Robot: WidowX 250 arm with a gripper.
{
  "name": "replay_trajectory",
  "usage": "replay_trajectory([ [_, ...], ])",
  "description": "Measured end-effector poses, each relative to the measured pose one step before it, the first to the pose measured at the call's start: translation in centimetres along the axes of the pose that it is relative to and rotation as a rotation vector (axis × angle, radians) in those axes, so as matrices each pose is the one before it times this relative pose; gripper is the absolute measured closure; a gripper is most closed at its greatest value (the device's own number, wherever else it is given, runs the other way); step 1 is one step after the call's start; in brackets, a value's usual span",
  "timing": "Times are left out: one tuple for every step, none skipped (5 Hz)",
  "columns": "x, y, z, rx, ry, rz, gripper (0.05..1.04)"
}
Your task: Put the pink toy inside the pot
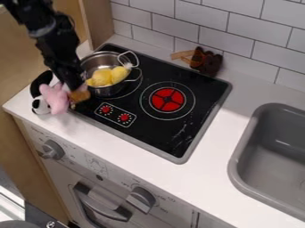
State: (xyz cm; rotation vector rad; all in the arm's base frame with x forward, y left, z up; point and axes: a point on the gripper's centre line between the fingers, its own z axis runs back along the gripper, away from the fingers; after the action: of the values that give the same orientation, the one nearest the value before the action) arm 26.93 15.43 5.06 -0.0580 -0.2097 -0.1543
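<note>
Pink toy [56,99], long axis toward counter edge [59,132], near pot [109,91]

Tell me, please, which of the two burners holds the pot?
The burner nearer the claw; the red-centred one lies over toward the sink.

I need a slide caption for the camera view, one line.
The black gripper hangs close to the pink toy, outside the metal pot with yellow pieces inside.

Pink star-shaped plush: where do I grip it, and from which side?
Probably pinch its middle, from above: the black-and-white plush crowds its left side in the view, an orange-brown thing its right.
</note>
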Motion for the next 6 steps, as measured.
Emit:
replay_trajectory([
  [1.501, -0.567, 1.325, -0.0158, 0.0369, 0.0607, 0.967],
  [1.267, -0.955, 0.838, -0.0089, 0.0158, 0.027, 0.994],
  [1.476, -0.514, 0.828, -0.001, -0.0146, 0.022, 0.995],
  [1.579, 0.473, -0.392, -0.0023, -0.0144, 0.0133, 0.995],
  [1.123, 0.759, -0.663, 0.0035, -0.0314, -0.0424, 0.995],
  [0.934, 1.088, -0.729, 0.0167, -0.0221, -0.0361, 0.995],
])
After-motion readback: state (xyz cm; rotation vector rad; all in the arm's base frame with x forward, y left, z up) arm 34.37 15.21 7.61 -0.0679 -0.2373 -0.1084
